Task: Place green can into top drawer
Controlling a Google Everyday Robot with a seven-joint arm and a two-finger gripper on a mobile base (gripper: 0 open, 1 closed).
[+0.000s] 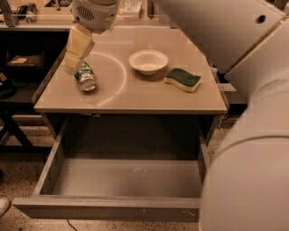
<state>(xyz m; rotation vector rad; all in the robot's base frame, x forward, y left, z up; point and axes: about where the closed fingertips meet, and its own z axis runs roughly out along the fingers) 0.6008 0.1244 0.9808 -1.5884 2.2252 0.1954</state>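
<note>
The gripper [71, 64] is low at the lying green can [86, 78] on the bench [149, 92]; whether it grips, I cannot tell.

- the gripper [71, 63] hangs at the upper left of the view, a cream, blocky claw angled down and slightly to the left.
- right above the claw sits the rounded, pale wrist housing [95, 13] with a vented grille on its side.
- to the right of the claw, the thick white arm [216, 31] crosses the top of the view and bends down into a broad, blurred link nearest the camera.
- the claw's lower end meets the far end of the green can [85, 77]; whether it grips cannot be told.
</note>
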